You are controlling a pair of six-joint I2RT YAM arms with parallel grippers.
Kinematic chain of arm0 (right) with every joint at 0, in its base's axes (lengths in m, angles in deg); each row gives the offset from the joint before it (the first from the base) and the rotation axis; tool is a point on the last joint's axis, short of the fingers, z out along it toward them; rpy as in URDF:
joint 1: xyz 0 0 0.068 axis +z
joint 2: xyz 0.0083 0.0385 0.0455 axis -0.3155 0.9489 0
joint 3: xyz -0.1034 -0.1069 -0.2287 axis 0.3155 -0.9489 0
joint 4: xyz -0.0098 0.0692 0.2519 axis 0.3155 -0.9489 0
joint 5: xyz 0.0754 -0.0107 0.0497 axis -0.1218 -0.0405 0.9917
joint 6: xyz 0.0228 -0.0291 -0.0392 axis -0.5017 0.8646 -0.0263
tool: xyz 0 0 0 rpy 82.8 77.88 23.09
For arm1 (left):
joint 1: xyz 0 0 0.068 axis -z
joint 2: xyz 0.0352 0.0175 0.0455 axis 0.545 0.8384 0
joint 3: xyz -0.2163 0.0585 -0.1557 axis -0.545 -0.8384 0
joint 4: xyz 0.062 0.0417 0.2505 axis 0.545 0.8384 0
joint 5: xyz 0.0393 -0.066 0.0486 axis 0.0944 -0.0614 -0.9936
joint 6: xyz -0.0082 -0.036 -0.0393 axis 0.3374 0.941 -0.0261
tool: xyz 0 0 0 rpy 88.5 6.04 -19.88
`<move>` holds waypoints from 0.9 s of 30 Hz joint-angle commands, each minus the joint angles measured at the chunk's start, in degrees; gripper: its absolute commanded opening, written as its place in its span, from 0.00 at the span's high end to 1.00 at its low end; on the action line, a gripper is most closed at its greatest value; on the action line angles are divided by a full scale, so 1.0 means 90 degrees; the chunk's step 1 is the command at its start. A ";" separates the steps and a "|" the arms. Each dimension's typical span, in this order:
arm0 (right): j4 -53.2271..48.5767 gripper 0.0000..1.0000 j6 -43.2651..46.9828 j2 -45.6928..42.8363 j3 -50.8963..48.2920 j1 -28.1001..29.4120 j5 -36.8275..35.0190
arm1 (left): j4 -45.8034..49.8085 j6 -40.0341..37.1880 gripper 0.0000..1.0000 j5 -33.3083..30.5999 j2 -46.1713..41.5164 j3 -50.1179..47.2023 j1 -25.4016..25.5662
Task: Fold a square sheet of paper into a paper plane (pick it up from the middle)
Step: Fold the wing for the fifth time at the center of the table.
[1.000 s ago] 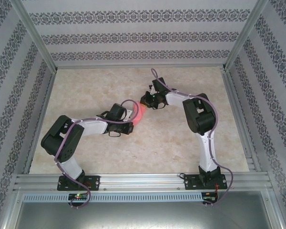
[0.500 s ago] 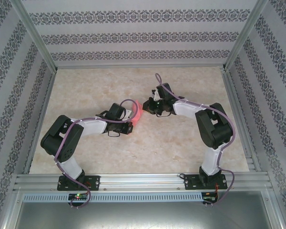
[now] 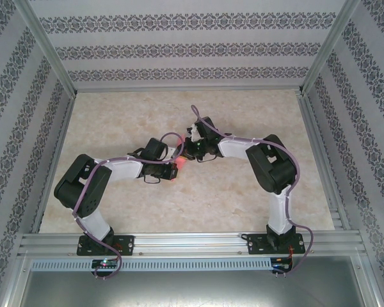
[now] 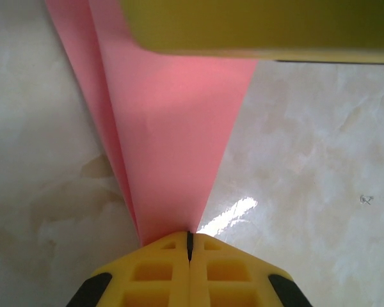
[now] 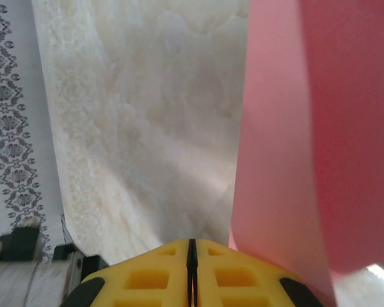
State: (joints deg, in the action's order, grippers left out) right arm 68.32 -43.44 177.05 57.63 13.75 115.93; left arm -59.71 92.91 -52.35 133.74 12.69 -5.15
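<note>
Cream, marble-patterned laminate covers the counter (image 3: pixel 243 192), glossy enough to throw back a streak of light, and walls (image 3: pixel 179 48) papered in grey floral bands box it in. Over the last second the right tool (image 3: pixel 191 151) has swung in from further back until it sits just beside the left tool (image 4: pixel 189 246). From above, the salmon patch that showed between them is now a sliver.

The paper plane (image 4: pixel 173 128) is held just above the counter's middle. The left tool is clamped on its narrow tip, and the paper fans out from that pinch as a long, sharp-edged triangle. A second layer shows along its left side. A yellow finger, apparently the right tool's, lies across the wide end.

The right tool's jaws are open just a crack. The sheet rises just to the right of that gap with a soft curl, and whether any of it is caught cannot be told.

The closing-in suggests a crease being pressed or a change of grip, mid-fold. The paper is thin, matte and plain, and the fingers are moulded yellow plastic with recessed pockets.
</note>
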 commanded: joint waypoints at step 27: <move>-0.0070 0.71 0.0700 -0.0516 -0.0630 -0.0695 0.0240 | 0.1080 0.0113 1.00 0.0135 0.0170 -0.0154 -0.0354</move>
State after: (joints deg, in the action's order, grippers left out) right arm 69.80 -39.68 172.94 52.87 6.12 116.76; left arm -57.41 93.09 -49.40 133.19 12.54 -7.31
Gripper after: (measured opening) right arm 0.290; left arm 0.061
